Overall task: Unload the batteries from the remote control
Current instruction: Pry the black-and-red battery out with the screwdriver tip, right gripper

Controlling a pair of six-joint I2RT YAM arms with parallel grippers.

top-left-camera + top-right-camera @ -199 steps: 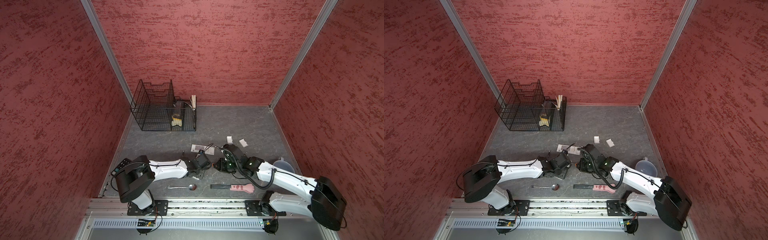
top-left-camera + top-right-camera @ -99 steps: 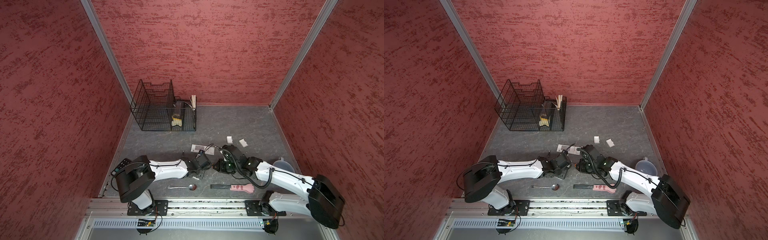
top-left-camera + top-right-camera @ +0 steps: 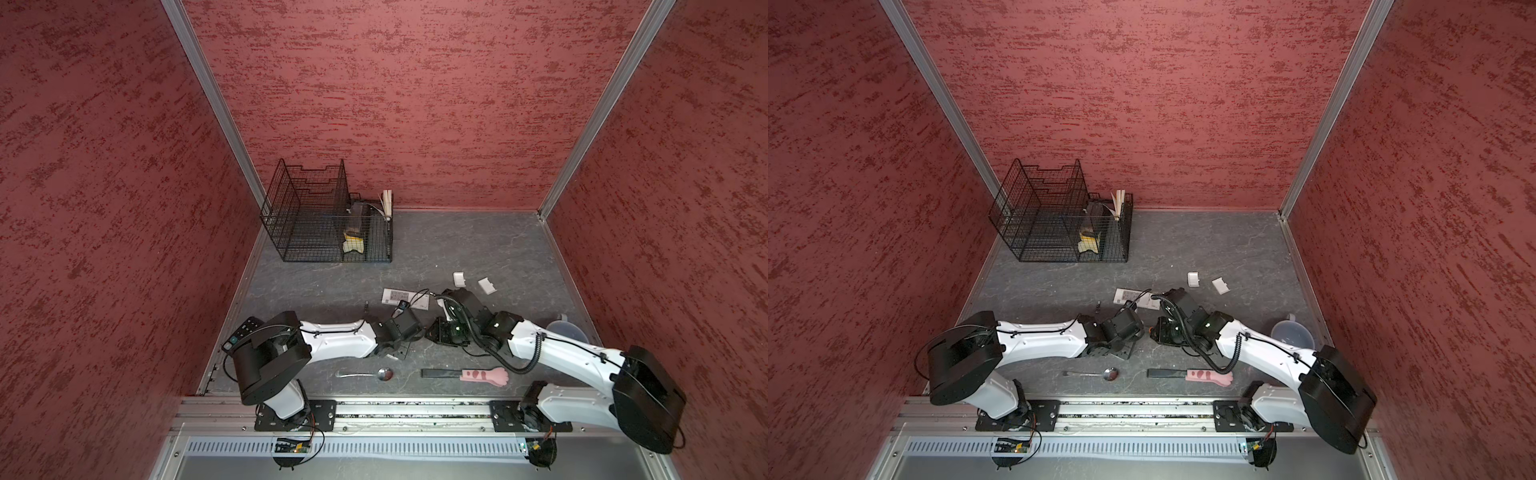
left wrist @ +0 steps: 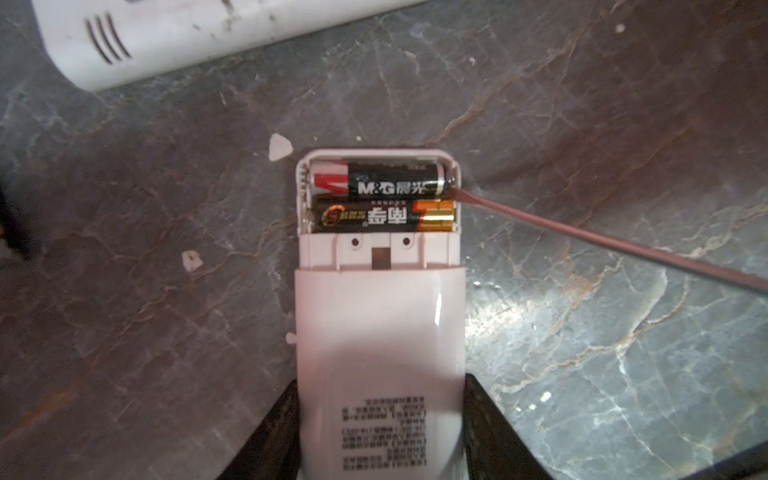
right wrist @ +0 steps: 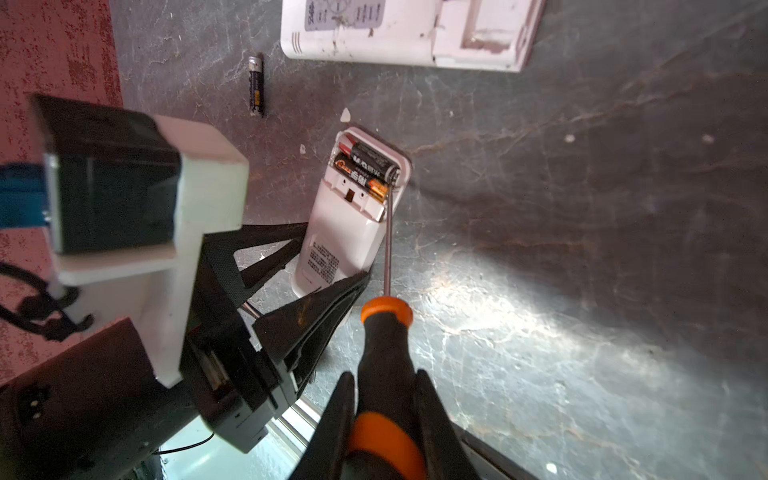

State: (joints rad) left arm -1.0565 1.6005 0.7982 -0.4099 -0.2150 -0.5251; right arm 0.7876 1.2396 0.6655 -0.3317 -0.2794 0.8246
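**Right gripper** (image 5: 384,386): narrow, clamped on the black-and-orange handle of the screwdriver (image 5: 384,345). The shaft is angled down so its tip meets the end of the M&G battery (image 4: 374,185), probably to lever it out of its contacts.

**Left gripper** (image 4: 380,395): part-open, its jaws pressed on both long sides of the remote control (image 4: 380,324). It pins the remote back-up on the table (image 4: 582,124), apparently to brace it against the prying.

**Batteries in the bay**: two, side by side and touching, cover off. The M&G battery sits nearest the remote's end, the gold-ended battery (image 4: 382,216) next to it. Both are seated and neither is lifted yet.

**Loose battery** (image 5: 256,85): flat on the table, apart from the held remote.

**Second remote** (image 5: 399,33): white, lying beyond; its recess looks empty
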